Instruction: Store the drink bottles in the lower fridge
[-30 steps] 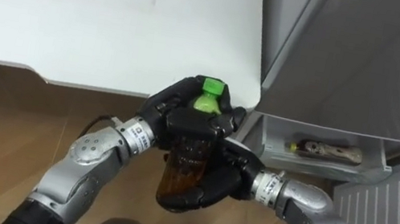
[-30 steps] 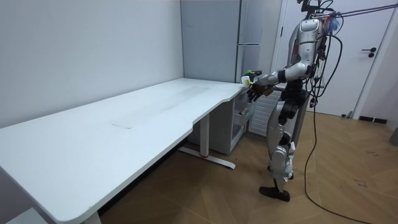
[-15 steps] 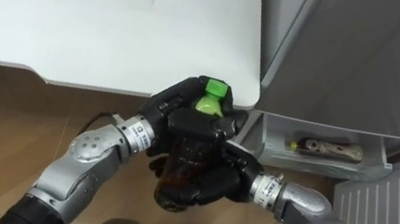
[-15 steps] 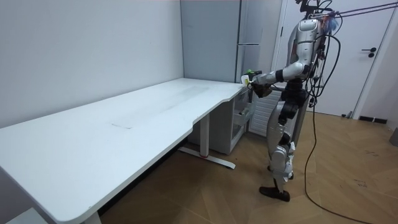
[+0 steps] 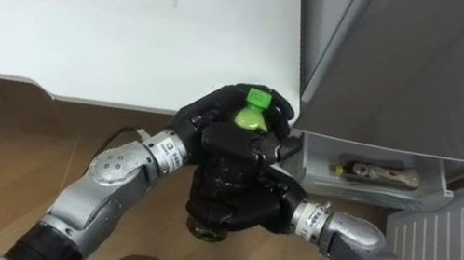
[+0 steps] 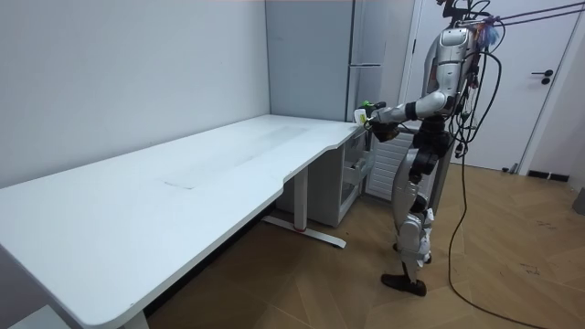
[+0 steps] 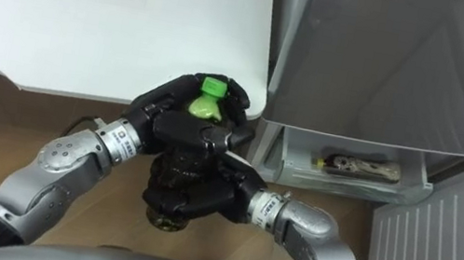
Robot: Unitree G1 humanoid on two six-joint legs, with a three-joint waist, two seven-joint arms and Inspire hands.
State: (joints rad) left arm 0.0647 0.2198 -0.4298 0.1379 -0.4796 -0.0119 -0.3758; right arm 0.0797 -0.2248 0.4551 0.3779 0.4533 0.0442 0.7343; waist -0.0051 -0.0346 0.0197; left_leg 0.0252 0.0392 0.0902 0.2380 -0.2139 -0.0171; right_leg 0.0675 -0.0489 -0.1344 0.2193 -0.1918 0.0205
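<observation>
Desk, left robot hand, right robot hand — seemingly clasping bottle

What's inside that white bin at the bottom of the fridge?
One bottle lies on its side in the bin. The grey fridge front above hides the bin's rear.

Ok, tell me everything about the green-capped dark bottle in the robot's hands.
The dark, plastic-looking bottle has a bright green screw cap and a paler green neck. It stands roughly upright, cap up, its round base showing below the hands. The left hand wraps its upper part and the right hand its body, hiding most of it. It hangs over the wooden floor, off the white table's corner.
</observation>
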